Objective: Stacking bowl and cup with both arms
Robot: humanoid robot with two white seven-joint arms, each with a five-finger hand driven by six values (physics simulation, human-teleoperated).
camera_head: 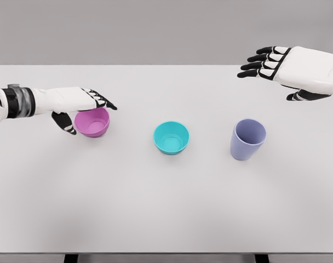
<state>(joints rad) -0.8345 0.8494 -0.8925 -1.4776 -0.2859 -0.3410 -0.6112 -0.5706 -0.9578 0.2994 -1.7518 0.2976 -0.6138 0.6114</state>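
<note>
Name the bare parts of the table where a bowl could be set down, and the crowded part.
Free: the wide near strip of the table below the teal bowl and purple cup, and the far middle. Crowded: around the pink bowl under the left hand.

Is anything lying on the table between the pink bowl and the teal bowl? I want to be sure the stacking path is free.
Nothing visible does. The white tabletop between the pink plastic bowl and the teal plastic bowl is bare. The lavender plastic cup stands on the teal bowl's far side, out of that path.

Left hand (81,109) low, right hand (276,64) raised, fingers extended
</note>
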